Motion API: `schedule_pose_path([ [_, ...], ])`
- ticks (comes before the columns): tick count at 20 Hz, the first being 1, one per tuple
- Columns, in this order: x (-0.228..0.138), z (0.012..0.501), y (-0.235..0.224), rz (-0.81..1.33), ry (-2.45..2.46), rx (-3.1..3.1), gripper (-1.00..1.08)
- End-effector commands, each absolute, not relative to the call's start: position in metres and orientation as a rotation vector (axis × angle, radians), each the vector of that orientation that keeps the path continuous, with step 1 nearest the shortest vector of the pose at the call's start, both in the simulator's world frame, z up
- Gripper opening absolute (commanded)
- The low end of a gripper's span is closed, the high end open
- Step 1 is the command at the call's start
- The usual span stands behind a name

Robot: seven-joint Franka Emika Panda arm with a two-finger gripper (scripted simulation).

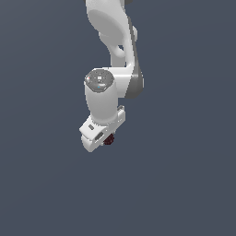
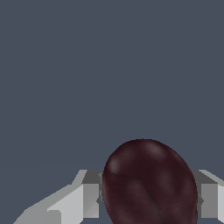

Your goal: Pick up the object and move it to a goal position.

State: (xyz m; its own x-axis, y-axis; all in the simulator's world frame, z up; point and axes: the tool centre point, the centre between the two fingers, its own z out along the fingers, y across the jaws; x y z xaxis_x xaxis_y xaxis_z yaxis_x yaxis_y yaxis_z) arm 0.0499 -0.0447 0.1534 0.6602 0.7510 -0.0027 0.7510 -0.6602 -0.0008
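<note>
The ball (image 2: 151, 183) is clamped between the fingers (image 2: 89, 194) of the hand (image 1: 107, 138), w/ a pad on each side so it can't roll out. It's tucked under the hand (mostly hidden in the exterior view), apparently carried toward the goal, which isn't visible.

Dark maroon ball (image 2: 151, 183), grey fingers (image 2: 89, 194), white arm (image 1: 108, 27), slate-blue backdrop (image 1: 193, 138).

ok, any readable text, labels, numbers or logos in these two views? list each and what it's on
None: no text, label, number or logo can be read in either view.
White arm and pincer: plain surfaces, no markings.
Dark maroon ball between the pincer's fingers: only faint surface texture, no print.
Background: uniform grey-blue, no signs.
</note>
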Motion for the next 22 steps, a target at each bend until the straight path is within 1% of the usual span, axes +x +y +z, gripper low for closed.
schedule_pose_path([
  [1,0.042,0.182,-0.047,-0.003,1.294,2.861,-1.00],
  [15,0.000,0.347,-0.062,0.000,1.297,2.862,-1.00],
  [22,-0.015,0.416,-0.070,0.000,1.296,2.862,-1.00],
])
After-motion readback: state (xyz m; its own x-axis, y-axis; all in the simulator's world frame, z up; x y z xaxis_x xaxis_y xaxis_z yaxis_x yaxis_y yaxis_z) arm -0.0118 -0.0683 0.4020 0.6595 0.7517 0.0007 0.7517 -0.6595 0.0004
